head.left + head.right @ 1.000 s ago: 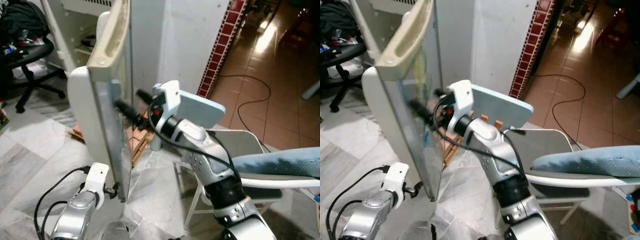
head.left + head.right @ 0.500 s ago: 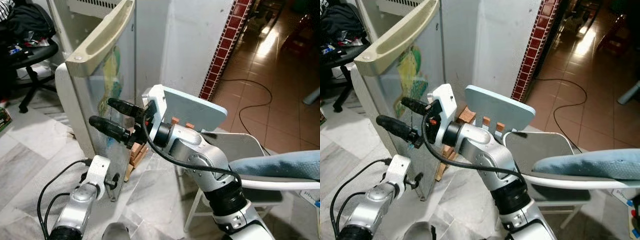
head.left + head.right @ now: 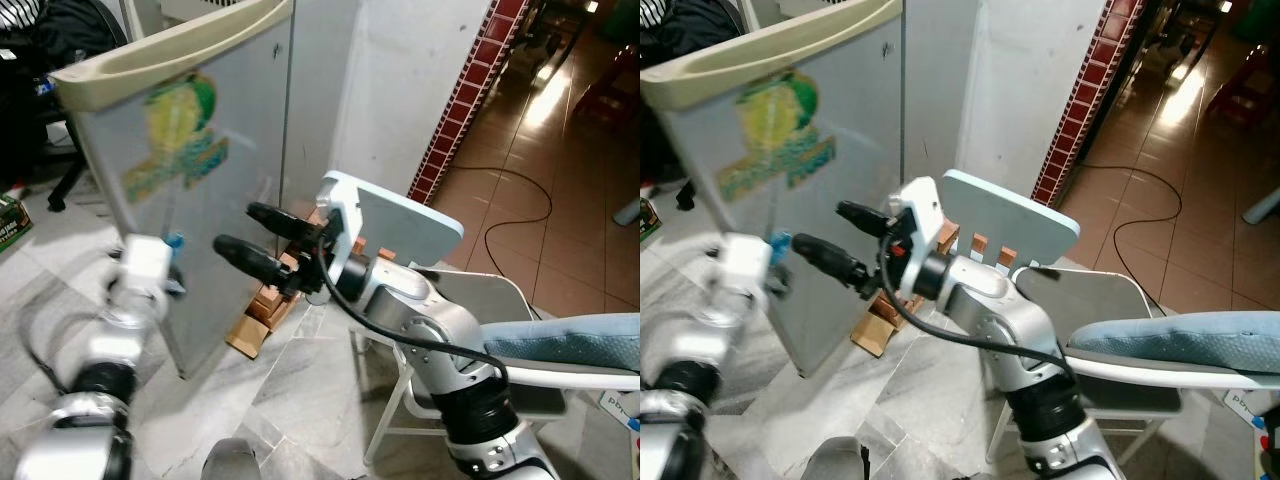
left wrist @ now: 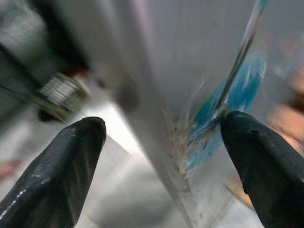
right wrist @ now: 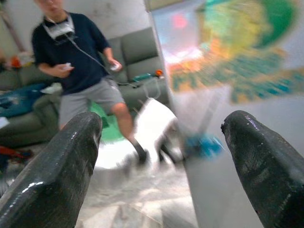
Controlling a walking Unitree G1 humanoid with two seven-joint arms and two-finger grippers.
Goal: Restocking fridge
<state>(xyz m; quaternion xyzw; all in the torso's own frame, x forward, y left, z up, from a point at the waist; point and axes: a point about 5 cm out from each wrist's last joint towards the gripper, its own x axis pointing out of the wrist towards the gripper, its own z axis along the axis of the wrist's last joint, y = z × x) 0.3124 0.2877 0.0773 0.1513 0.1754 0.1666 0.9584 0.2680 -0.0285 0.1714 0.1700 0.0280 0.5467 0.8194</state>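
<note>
My right pincer (image 3: 262, 236) has its fingers spread wide apart, just beside the face of the fridge door (image 3: 190, 200), below its green sticker (image 3: 180, 125). My left pincer (image 4: 161, 156) is also apart, straddling the door's edge. Behind my right arm sits a pale blue chair (image 3: 405, 215). A person (image 5: 78, 61) sits by a sofa (image 5: 135, 57).

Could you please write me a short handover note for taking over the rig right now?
Left gripper: fingers open, straddling the free edge of the fridge door, low down by a blue sticker.
Right gripper: open, holding nothing, in front of the door's outer face, below the yellow-green sticker.
Nearby: a light blue chair beside the robot; a person sits by a sofa in the right wrist view.
Done: no item picked up.
Left: the fridge interior cannot be seen, and no stock is visible, so restocking looks undone.
</note>
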